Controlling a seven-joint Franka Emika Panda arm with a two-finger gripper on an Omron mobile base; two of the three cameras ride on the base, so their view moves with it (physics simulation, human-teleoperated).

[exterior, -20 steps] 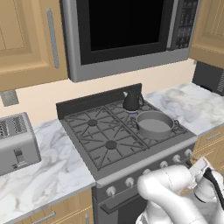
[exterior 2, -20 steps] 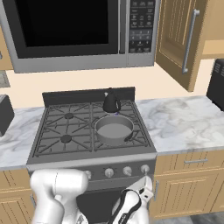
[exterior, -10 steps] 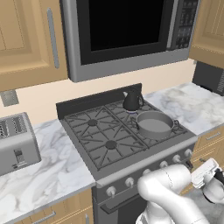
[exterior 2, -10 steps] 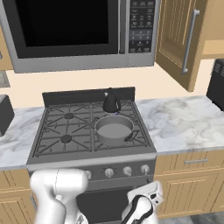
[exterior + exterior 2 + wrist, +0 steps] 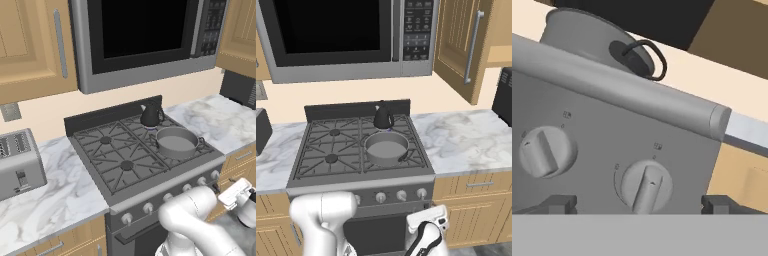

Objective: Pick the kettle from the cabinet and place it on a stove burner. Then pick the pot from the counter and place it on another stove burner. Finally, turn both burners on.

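The black kettle stands on the stove's back right burner. Just in front of it, the grey pot sits on the front right burner. Both left burners are bare. My gripper is low, facing the stove's front panel at its right end. It is open, with its fingertips wide apart on either side of the rightmost knob and not touching it. In the hand view the pot and its black handle show above the front rail. The cabinet door hangs open.
Several silver knobs line the stove front, with a second knob left of the one I face. A microwave hangs above the stove. A toaster stands on the left counter. The marble counter continues to the right, with wooden drawers below.
The hand has shifted slightly up and in toward the right end of the knob panel. Kettle and pot have not moved. The jaws stay open.
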